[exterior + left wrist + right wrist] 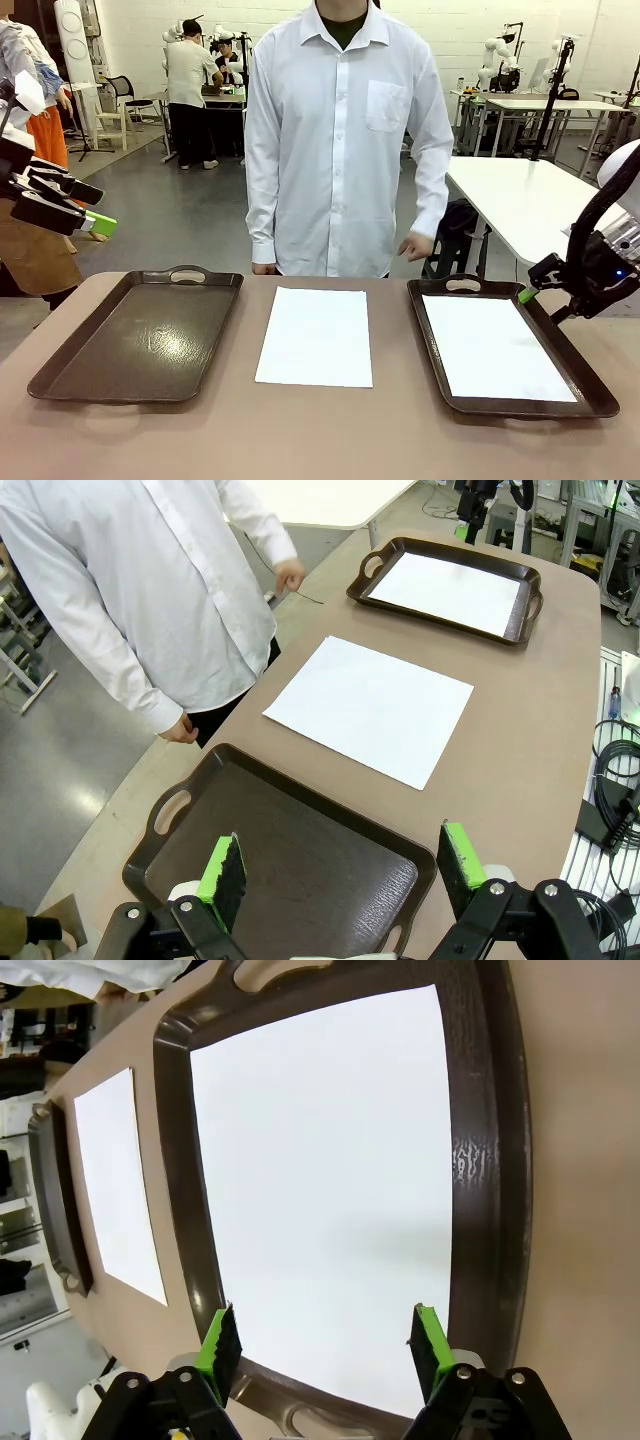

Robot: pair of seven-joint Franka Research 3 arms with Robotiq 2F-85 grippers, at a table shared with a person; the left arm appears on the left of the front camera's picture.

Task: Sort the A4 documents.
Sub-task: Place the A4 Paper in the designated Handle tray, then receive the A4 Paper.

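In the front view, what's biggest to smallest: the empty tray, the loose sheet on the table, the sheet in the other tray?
1. Empty tray.
2-3. Loose sheet and sheet in the right-hand tray: near alike, the camera angle makes ranking unsure.

Lab: white worktables [530, 200], grey floor [185, 225]

From the front we look across the table [320, 440] from the robot's side, facing the person [345, 140] standing at the far edge. Our left wrist camera sits high over the left tray [300, 850], tilted down and along the table toward the right tray [495, 1160]. Our right wrist camera hangs close above that tray, facing almost straight down. All three views share both trays and the loose sheet [315, 335] between them.
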